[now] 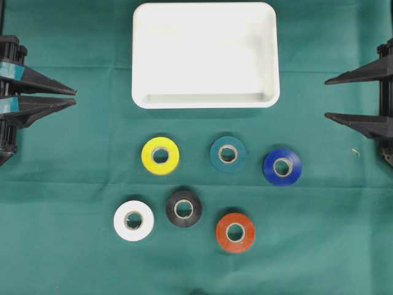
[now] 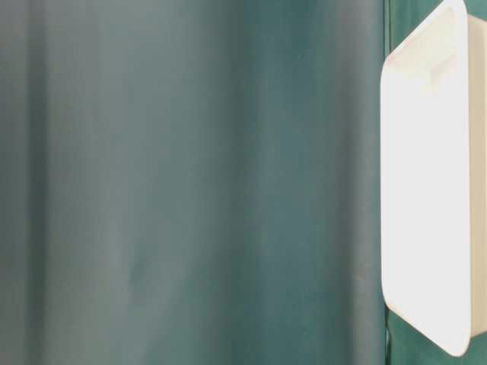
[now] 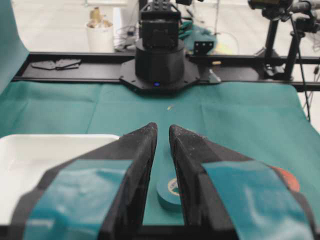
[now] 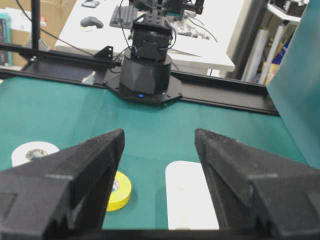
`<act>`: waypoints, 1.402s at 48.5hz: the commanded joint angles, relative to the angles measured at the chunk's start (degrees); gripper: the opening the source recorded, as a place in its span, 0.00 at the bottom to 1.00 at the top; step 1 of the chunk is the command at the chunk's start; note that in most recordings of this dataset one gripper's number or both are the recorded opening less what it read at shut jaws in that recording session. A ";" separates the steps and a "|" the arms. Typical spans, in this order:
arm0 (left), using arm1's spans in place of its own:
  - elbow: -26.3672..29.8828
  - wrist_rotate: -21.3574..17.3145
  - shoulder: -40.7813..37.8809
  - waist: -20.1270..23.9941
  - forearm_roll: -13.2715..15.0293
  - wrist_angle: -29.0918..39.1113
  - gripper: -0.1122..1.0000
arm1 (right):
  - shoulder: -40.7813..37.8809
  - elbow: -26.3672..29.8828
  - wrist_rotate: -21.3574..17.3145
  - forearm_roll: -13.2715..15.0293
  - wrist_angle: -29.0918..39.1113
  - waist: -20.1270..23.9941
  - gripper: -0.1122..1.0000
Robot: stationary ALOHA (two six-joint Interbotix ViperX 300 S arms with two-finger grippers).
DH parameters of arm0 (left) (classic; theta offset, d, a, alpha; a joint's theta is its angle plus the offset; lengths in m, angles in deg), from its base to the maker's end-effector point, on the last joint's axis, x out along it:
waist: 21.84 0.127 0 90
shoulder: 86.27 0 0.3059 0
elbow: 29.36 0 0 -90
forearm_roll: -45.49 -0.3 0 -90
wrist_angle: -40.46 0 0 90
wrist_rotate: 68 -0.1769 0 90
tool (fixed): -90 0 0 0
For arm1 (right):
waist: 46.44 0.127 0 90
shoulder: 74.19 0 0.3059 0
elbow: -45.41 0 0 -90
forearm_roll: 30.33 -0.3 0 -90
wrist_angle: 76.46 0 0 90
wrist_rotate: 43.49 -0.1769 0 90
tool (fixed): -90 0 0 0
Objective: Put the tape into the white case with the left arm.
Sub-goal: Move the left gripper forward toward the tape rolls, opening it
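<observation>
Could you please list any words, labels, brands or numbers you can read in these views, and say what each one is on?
No text can be read in any view.
The printing inside the core of the teal tape roll is too blurred to read.
The white case shows no markings.

Tape rolls: 6, all below the case (image 1: 206, 55) on the green surface (image 1: 73, 184). One each: yellow (image 1: 160, 155), teal (image 1: 228, 153), blue (image 1: 282, 166), white (image 1: 134, 220), black (image 1: 183, 208), red-orange (image 1: 235, 233).
White case: 1.
End effectors: 2, left (image 1: 72, 97) and right (image 1: 328, 98) of the case.
</observation>
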 commanded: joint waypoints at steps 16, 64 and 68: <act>1.41 0.97 -0.53 -2.20 1.41 0.18 0.11 | 0.79 -0.70 -0.62 0.09 0.35 -0.88 0.02; 1.76 0.53 -0.97 -5.01 1.32 0.88 1.00 | 3.96 -3.34 -1.14 0.09 3.52 -1.67 0.02; 2.02 0.53 -0.97 -5.10 1.41 1.76 1.00 | 3.96 -4.31 -1.23 0.09 5.45 -1.67 0.02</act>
